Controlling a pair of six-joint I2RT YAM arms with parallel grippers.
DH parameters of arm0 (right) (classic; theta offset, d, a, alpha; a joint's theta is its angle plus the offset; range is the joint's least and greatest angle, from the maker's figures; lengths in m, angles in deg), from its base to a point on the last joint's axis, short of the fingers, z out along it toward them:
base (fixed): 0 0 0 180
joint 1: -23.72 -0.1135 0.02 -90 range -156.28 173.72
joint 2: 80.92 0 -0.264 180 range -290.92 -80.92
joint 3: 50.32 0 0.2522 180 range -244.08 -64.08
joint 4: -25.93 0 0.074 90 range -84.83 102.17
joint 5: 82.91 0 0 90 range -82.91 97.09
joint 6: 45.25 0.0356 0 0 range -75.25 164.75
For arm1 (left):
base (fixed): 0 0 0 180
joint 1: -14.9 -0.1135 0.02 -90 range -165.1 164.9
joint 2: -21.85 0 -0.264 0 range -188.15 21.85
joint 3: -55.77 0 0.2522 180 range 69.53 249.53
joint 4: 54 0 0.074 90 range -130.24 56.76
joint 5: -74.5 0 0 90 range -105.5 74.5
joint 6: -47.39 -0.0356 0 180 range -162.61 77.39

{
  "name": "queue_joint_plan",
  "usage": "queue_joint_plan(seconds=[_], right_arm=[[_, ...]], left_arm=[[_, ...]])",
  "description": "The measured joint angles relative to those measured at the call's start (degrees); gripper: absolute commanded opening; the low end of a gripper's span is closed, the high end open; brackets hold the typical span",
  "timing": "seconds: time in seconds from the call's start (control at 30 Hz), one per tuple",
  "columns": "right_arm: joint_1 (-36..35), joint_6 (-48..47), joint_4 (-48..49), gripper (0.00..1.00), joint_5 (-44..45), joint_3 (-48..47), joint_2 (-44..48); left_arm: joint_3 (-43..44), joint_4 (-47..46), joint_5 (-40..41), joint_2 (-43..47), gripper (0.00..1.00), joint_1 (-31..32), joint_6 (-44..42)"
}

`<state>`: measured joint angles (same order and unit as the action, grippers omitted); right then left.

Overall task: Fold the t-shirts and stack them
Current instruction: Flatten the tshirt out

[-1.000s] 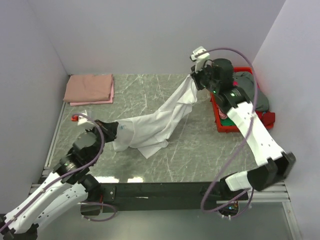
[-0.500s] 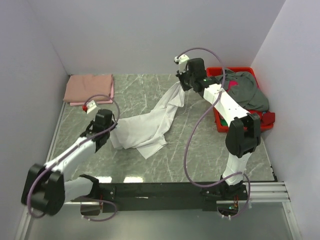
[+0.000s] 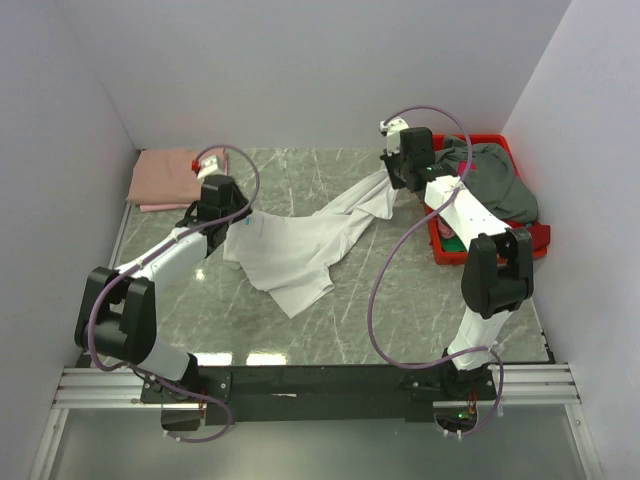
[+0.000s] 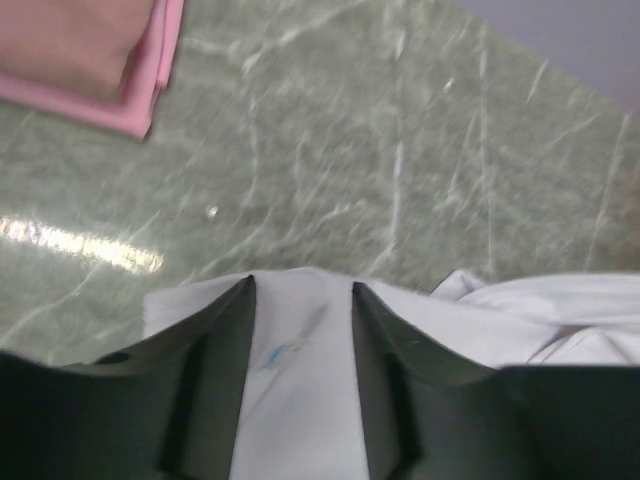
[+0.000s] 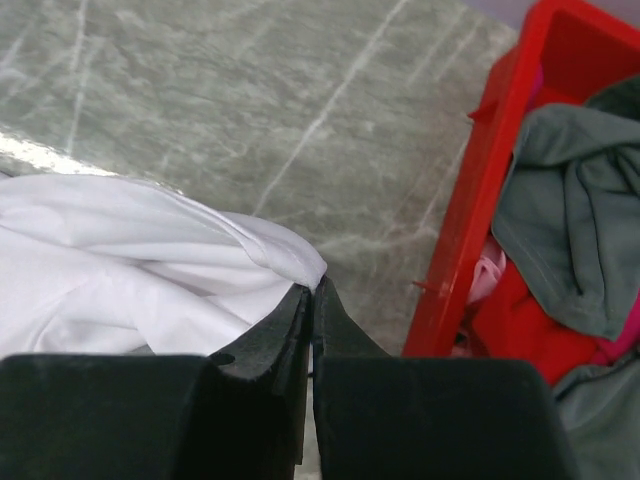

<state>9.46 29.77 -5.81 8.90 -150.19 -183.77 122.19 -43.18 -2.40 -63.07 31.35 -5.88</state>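
Pinching a fold of the plain white cloth t-shirt (image 3: 300, 245) in the right hand (image 5: 310, 285), both fingers pressed tight together on the cloth at the garment's far right end, just left of the red plastic bin (image 3: 455, 260). Holding the left hand (image 3: 228, 215) at the shirt's left end, fingers (image 4: 215, 340) standing apart, with white cloth and a small blue neck label (image 4: 275, 352) filling the gap between them; no telling whether gripping that cloth or merely straddling it. Stretching the white shirt across the middle of the grey marbled desk (image 3: 400, 300) between the two hands, rumpled, narrowing toward the right hand, with a loose part trailing toward the near side. Sitting with that left hand near the folded salmon-pink cloth t-shirt (image 3: 170, 175) at the far left of the desk. Working beside a bin heaped with a crumpled grey cloth shirt (image 3: 495, 180), with red cloth (image 3: 537, 240) showing at its near right.
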Motion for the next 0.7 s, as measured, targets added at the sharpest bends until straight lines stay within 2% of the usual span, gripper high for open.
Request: queue_joint_plan(seconds=[0.03,0.07,0.13,0.17,0.23,0.27,0.3,0.37,0.5,0.6,0.7], right_arm=[[0.3,0.1,-0.1,0.05,0.1,0.3,0.0],[0.6,0.1,-0.1,0.14,0.1,0.4,0.0],[1.1,0.2,0.0,0.27,-0.3,0.4,0.0],[1.1,0.1,0.0,0.39,-0.6,0.4,0.0],[1.1,-0.3,-0.1,0.52,-2.1,0.4,0.0],[1.1,-0.6,-0.4,0.61,-2.9,0.4,0.0],[1.1,-0.9,-0.6,0.65,-3.7,0.4,0.0],[1.1,-1.9,-0.8,0.71,-5.2,0.5,0.1],[1.3,-4.6,-2.4,0.72,-9.6,2.3,2.3],[1.6,-10.5,-5.1,0.71,-17.6,5.1,6.2],[1.8,-21.2,-11.2,0.71,-28.5,8.0,10.2]], left_arm=[[1.7,0.6,0.3,-0.5,0.59,0.0,-0.6],[3.5,1.3,0.5,-0.9,0.66,0.0,-1.2],[6.7,4.2,1.4,-1.1,0.72,0.0,-2.3],[7.7,5.3,2.0,-0.7,0.77,0.1,-2.7],[8.0,8.0,2.5,1.3,0.78,0.4,-3.1],[7.6,9.3,2.6,2.6,0.78,0.6,-3.0],[6.8,11.0,2.4,4.9,0.77,1.0,-2.9],[3.5,13.2,0.3,11.1,0.76,1.7,-1.8],[-8.2,14.7,-7.6,26.9,0.74,3.8,3.5],[-19.1,15.1,-13.6,36.2,0.72,8.4,9.9],[-26.7,16.1,-16.8,38.9,0.71,13.5,16.8]])
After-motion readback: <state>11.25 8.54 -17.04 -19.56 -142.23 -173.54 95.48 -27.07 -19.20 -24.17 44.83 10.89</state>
